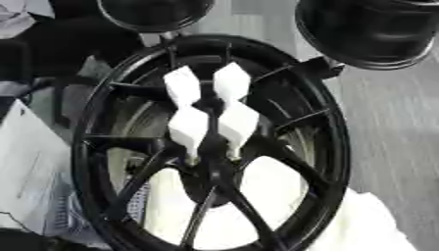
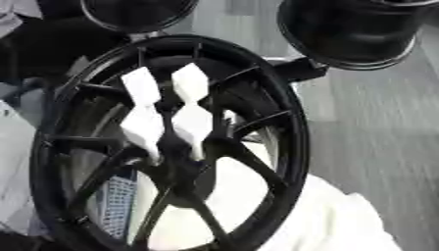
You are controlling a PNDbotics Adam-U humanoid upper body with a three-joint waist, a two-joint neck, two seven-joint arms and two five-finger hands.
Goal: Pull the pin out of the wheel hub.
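black spoked wheel hub (image 1: pixel 214 147) lies face up, white blocks (image 1: pixel 210 110) at centre.

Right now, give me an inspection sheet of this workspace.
Surface: white sheet under the wheel, grey floor to the right.
Job's things: black spoked wheel; four white blocks clustered on a dark stem above the hub; pin not made out separately.
Clutter: white paper at left.
Robot hand: nothing seen of either for certain.
Cables: nothing seen.
Surroundings: two black round drums beyond the wheel.
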